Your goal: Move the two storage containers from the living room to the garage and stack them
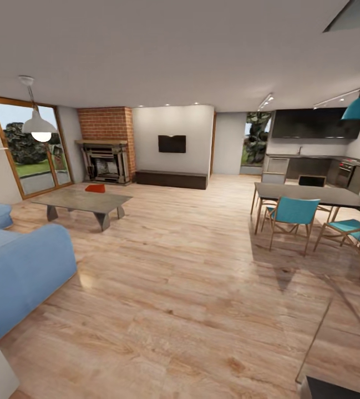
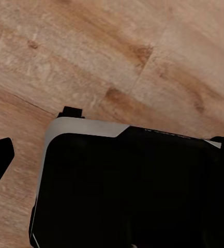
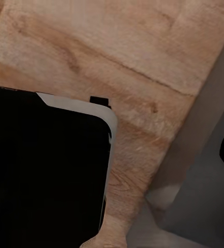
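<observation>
Living room seen from the head camera, wood floor ahead.
Left to right: blue sofa at lower left, one orange-red storage container behind the low table left of centre, dining table at right; whether either gripper is spread, I cannot tell.

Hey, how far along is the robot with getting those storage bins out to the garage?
Barely started. Nothing looks done: one orange-red storage container sits behind the low coffee table across the living room, near the brick fireplace. Nothing is in hand; the wrist views look down on wood plank floor. Left: reach the table, find the second container, carry both to the garage and stack them.
</observation>
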Motion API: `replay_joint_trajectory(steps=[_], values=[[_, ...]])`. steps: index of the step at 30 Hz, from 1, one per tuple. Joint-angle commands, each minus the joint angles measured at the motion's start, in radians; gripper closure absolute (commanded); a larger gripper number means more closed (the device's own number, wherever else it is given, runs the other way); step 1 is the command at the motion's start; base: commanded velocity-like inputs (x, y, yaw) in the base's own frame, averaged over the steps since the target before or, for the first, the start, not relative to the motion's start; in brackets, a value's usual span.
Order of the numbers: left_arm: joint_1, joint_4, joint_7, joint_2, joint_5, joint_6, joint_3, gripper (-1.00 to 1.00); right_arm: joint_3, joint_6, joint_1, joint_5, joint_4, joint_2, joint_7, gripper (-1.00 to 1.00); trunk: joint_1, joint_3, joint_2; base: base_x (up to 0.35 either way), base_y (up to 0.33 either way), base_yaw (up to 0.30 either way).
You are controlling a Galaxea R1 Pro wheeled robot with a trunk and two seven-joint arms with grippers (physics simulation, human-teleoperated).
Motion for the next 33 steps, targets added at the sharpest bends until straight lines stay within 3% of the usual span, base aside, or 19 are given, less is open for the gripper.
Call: replay_joint_trajectory(steps=[1,33], values=[[0.000,0.001,-0.005,0.001,0.007,-0.001,0.002,-1.00,0.008,-0.005,-0.001,-0.003,0.003,0.000,-0.003,-1.00,0.001,0.000,-0.001,0.329,0.000,0.000],[0.000,0.001,-0.005,0.001,0.007,0.001,0.002,-1.00,0.008,-0.001,-0.001,-0.005,0.003,0.002,-0.006,-1.00,0.001,0.000,-0.001,0.329,0.000,0.000]])
